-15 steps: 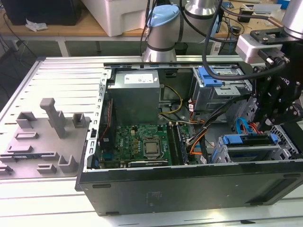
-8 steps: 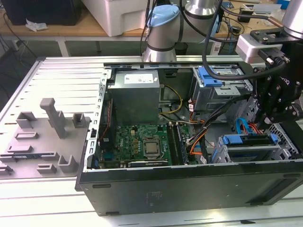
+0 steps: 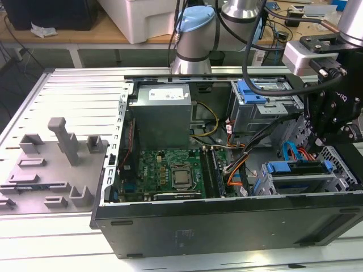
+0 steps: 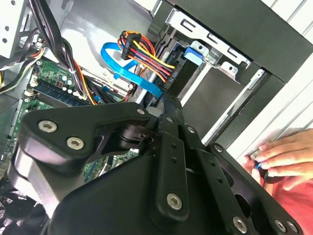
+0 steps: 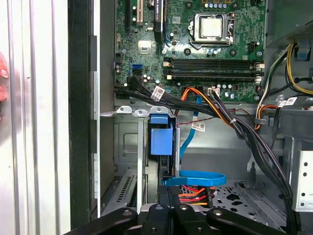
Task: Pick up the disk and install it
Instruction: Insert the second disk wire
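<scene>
Blue-framed disk (image 3: 298, 175) seated in bay, gripper (image 3: 324, 141) just above

matt black metal computer case (image 3: 227, 226) lying open on a ribbed, brushed aluminium table (image 3: 79, 90). inside, a green circuit board (image 3: 164, 167) with a shiny metal processor socket (image 3: 181, 178), a dull grey metal power supply (image 3: 161, 116), bare silver steel drive cage (image 3: 300, 184) with glossy blue plastic clip (image 5: 161, 139). smooth blue ribbon cable (image 4: 132, 73). matt black metal gripper (image 4: 166, 147) with shiny screws. matt grey plastic fixture (image 3: 51, 164).
</scene>
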